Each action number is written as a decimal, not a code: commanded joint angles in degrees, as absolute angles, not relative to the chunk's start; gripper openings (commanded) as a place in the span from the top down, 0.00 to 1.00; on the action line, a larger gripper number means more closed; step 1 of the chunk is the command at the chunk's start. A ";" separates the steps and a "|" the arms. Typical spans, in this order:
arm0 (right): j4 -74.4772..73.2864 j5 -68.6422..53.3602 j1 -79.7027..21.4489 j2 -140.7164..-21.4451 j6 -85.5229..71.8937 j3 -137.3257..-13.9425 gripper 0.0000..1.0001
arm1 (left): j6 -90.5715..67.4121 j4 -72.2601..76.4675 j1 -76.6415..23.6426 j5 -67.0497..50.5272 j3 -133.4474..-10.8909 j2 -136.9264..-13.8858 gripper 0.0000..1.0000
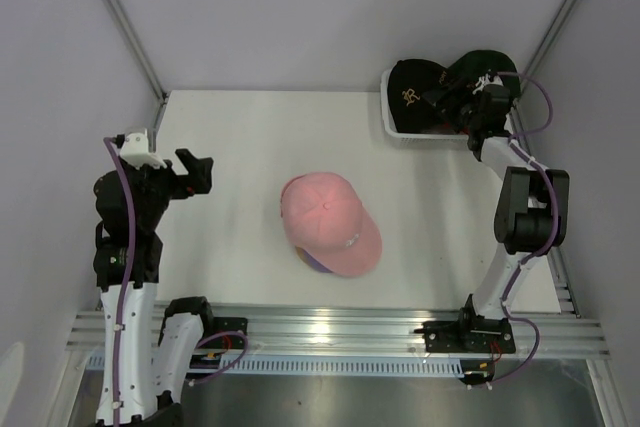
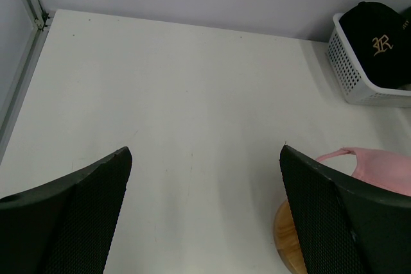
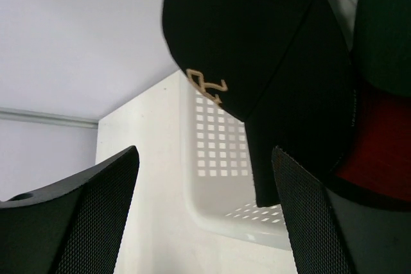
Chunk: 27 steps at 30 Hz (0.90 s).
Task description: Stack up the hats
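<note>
A pink hat (image 1: 330, 219) sits on the round wooden stand (image 2: 289, 235) at the table's middle, with a purple hat's edge (image 1: 312, 263) showing under it. A black hat (image 3: 257, 43) with a gold logo, a dark green hat (image 1: 490, 62) and a red hat (image 3: 379, 149) lie in the white mesh basket (image 3: 218, 187) at the back right. My right gripper (image 3: 204, 152) hangs open over the basket's near rim. The black hat's brim (image 3: 289, 152) reaches down just inside its right finger (image 3: 314, 222). My left gripper (image 2: 205, 152) stands wide open and holds nothing, left of the pink hat (image 2: 379, 165).
The basket (image 1: 400, 131) stands against the back right corner by a metal frame post. Grey walls close in the table at the back and sides. An aluminium rail (image 1: 330, 327) with the arm bases runs along the near edge.
</note>
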<state>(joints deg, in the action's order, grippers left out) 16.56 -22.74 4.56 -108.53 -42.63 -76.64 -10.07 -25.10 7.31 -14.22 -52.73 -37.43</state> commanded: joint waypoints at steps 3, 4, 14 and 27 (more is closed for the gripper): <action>12.14 -15.93 2.99 -110.22 -41.92 -79.63 0.14 | -10.11 -24.70 8.26 -13.98 -54.49 -36.56 0.00; 11.35 -15.21 2.55 -109.34 -41.84 -78.93 0.14 | -10.11 -24.61 8.26 -13.89 -54.49 -36.48 0.01; 9.05 -6.78 -1.39 -105.74 -40.61 -75.06 0.13 | -10.28 -24.52 8.53 -14.68 -54.49 -36.47 0.01; 9.23 -2.37 -2.46 -101.42 -39.99 -70.22 0.12 | -10.55 -24.35 8.53 -15.47 -54.40 -36.04 0.01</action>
<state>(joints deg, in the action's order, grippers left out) 8.62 -4.86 -2.66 -102.76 -41.30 -70.32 -10.09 -25.06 7.81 -14.28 -52.75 -36.58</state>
